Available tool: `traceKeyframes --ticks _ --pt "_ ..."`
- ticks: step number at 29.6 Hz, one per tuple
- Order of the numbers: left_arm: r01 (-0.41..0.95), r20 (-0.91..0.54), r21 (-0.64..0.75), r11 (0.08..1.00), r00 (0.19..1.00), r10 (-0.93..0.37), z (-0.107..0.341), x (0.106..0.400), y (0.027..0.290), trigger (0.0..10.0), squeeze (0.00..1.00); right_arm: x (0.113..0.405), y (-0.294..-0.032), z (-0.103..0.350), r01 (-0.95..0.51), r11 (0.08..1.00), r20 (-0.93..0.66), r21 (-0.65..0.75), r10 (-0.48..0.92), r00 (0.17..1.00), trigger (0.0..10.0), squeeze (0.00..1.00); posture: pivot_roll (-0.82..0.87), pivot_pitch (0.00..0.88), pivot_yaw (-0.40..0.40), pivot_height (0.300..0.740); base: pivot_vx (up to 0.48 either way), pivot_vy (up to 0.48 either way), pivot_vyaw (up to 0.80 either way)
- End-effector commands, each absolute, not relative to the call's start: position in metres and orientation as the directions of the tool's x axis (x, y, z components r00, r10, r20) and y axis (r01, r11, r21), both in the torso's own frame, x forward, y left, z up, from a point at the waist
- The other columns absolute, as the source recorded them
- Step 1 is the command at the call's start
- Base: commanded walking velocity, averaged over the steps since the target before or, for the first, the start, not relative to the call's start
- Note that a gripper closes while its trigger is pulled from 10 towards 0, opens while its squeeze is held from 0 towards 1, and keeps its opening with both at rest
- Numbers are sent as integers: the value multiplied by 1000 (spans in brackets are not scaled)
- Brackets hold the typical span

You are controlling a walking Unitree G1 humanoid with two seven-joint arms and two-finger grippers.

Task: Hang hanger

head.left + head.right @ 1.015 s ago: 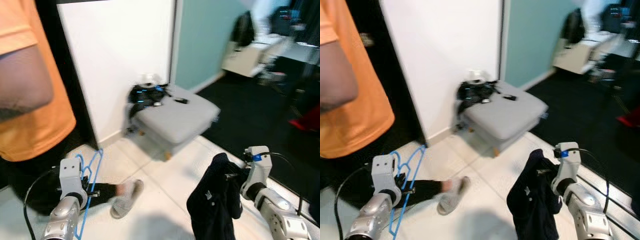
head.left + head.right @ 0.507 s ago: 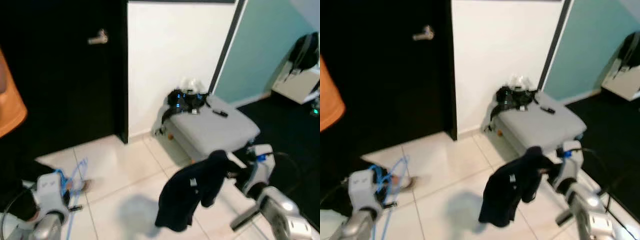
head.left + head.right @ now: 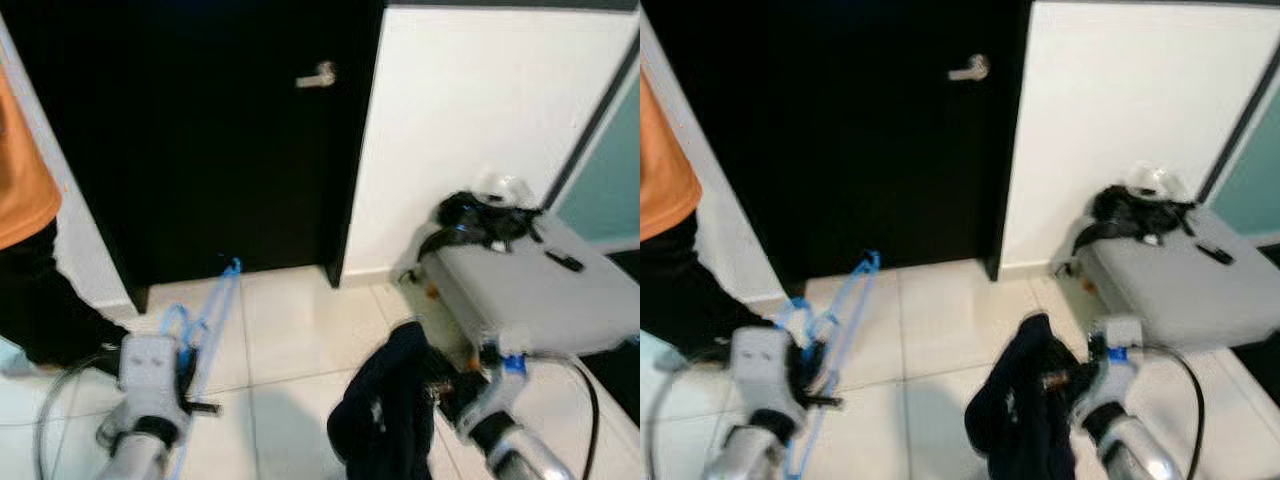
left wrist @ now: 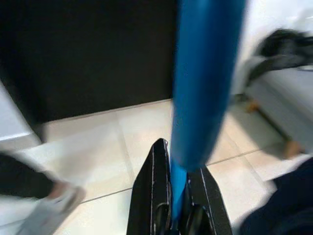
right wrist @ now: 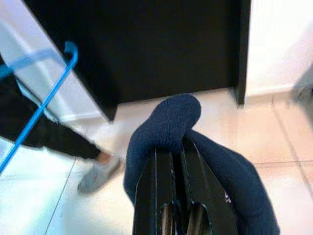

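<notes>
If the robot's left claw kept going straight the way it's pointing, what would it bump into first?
Probably the black door. The left claw, shut on the blue hanger, points across bare floor tiles toward it, though depth is hard to judge.

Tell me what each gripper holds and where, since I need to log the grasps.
The left gripper is shut on the blue hanger, on one thin bar. The right gripper is shut on a fold of the navy garment.

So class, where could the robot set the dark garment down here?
Bare white tiles lie between the black door and the tools. The grey ottoman is bare toward its near end; its far corner is crowded by a black bundle.
</notes>
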State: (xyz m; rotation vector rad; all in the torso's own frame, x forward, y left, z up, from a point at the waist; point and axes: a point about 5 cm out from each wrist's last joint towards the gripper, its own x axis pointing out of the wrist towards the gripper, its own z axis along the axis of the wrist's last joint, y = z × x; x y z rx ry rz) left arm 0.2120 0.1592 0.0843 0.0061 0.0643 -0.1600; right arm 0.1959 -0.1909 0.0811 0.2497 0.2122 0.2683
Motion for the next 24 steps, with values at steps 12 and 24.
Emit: traceKeyframes --ticks 12,24 --pt "292 -164 -75 953 939 -301 72 232 153 10000 0 204 -169 73 -188 932 -125 310 237 964 10000 0 44 0 48 740 0 0 794" --pt "209 -124 -62 976 969 -215 81 239 170 10000 0 201 -169 79 -230 936 -121 265 269 955 10000 0 85 0 16 740 0 0 794"
